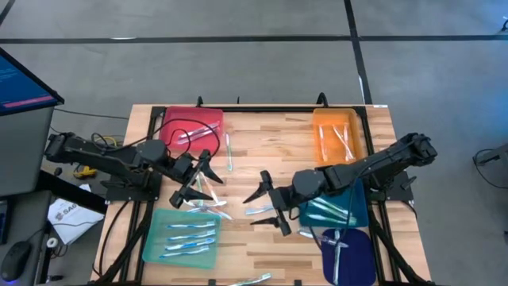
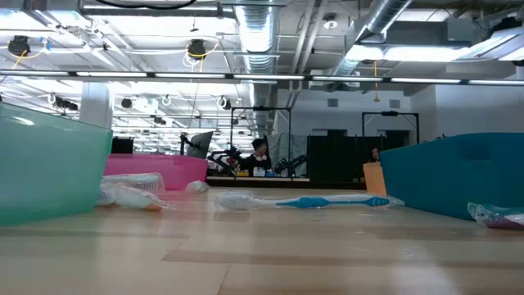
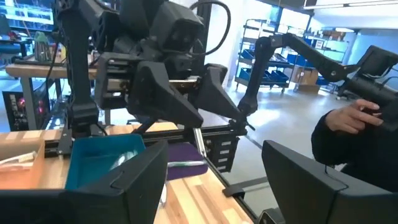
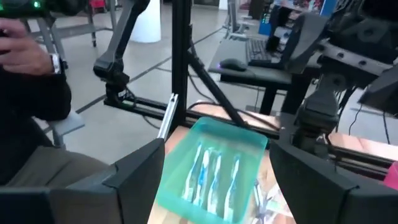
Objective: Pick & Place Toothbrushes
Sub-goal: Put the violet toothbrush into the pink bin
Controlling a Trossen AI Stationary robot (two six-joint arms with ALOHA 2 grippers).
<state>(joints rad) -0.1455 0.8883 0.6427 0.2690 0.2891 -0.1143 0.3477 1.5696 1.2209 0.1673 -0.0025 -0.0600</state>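
Loose toothbrushes [image 1: 208, 208] lie flat on the wooden table [image 1: 262, 135] between my two grippers; one more [image 1: 228, 151] lies near the pink tray. One white and blue toothbrush [image 2: 311, 201] shows lying flat in the low view. Others lie in the light green tray [image 1: 184, 234], also seen in the right wrist view [image 4: 211, 168]. My left gripper [image 1: 205, 179] hangs open above the table left of centre, with nothing between its fingers. My right gripper [image 1: 262, 205] hangs open right of centre and faces it, also with nothing in it.
A pink tray [image 1: 208, 119] with a black cable over it stands far left and an orange tray [image 1: 321, 137] far right. A teal tray [image 1: 359, 208] lies under my right arm, with a purple tray [image 1: 359, 256] at the near right. A person's hand [image 3: 348, 118] shows beyond the table.
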